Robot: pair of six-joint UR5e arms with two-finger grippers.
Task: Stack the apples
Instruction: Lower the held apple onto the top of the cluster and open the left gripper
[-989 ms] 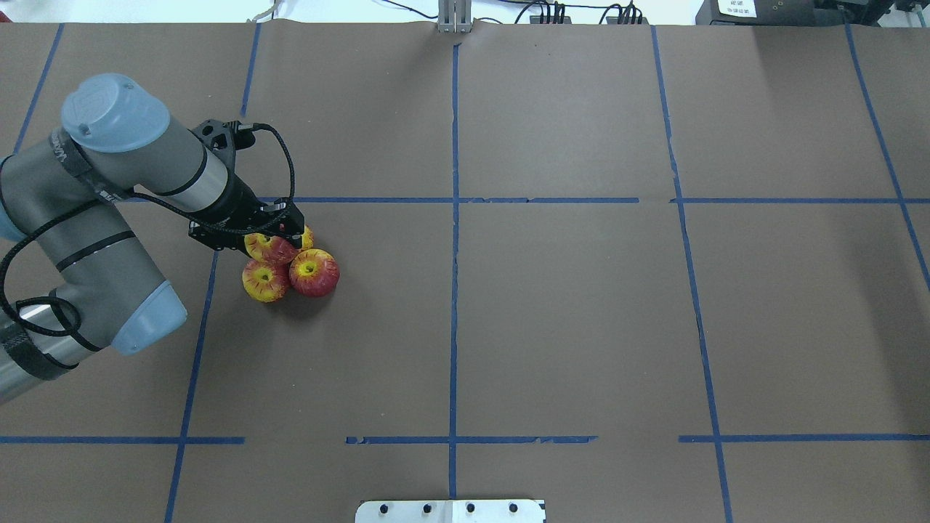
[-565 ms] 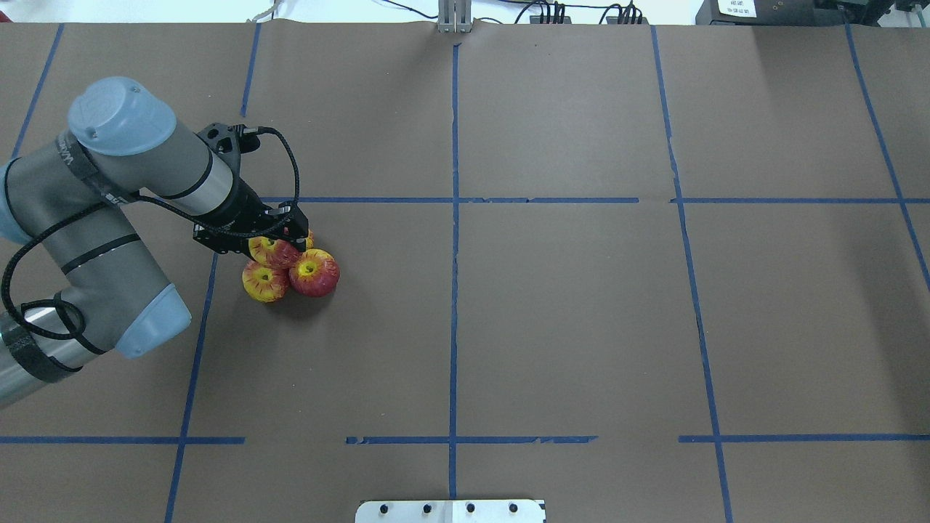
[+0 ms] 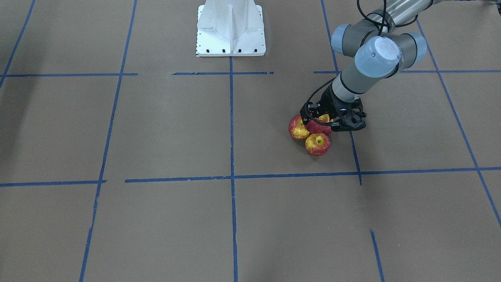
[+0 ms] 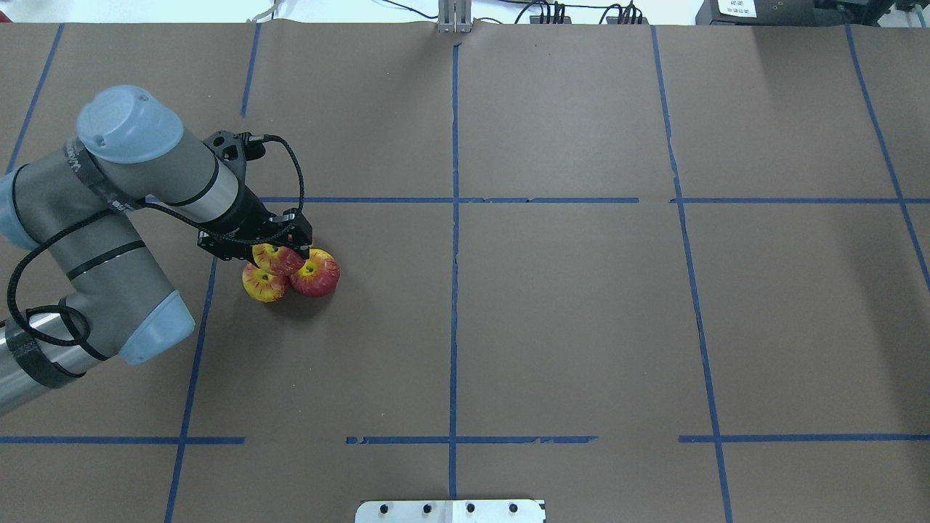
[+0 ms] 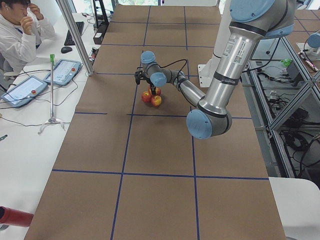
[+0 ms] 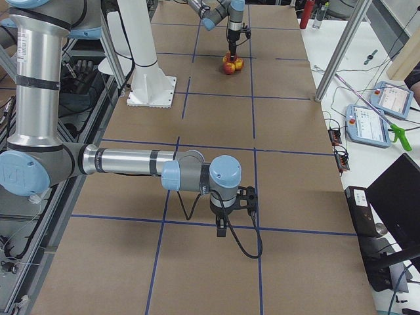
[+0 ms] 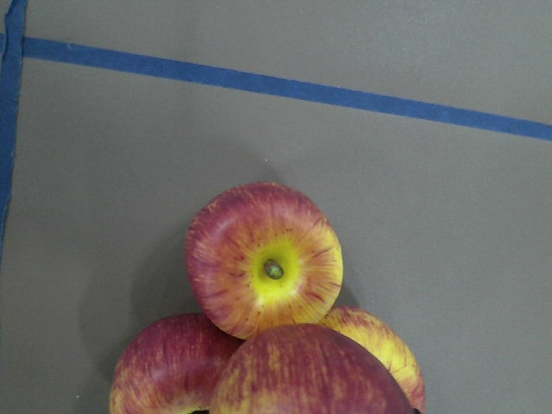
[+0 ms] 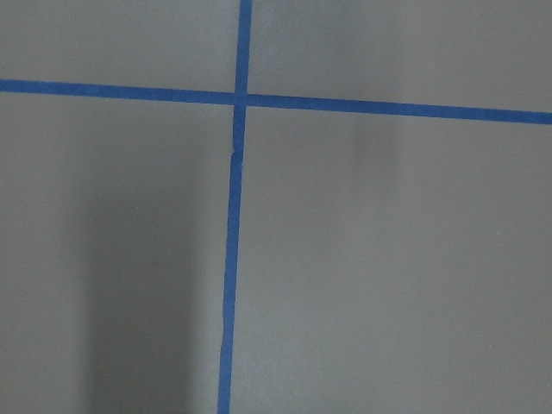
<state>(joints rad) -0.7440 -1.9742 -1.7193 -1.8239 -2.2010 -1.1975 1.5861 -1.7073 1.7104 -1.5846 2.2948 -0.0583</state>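
Left of centre in the overhead view, the left gripper pinches a glossy red-and-yellow streaked apple over the hollow between three similar round apples touching on the brown paper table. Released off-centre, it would likely roll off or wedge the base apart. Whether the right gripper is spread, I cannot tell.

- Three glossy red-and-yellow apples lie touching in a tight cluster, stem hollows up; the darker apple is on my right
- A fourth apple, clamped in my left gripper, sits over their middle
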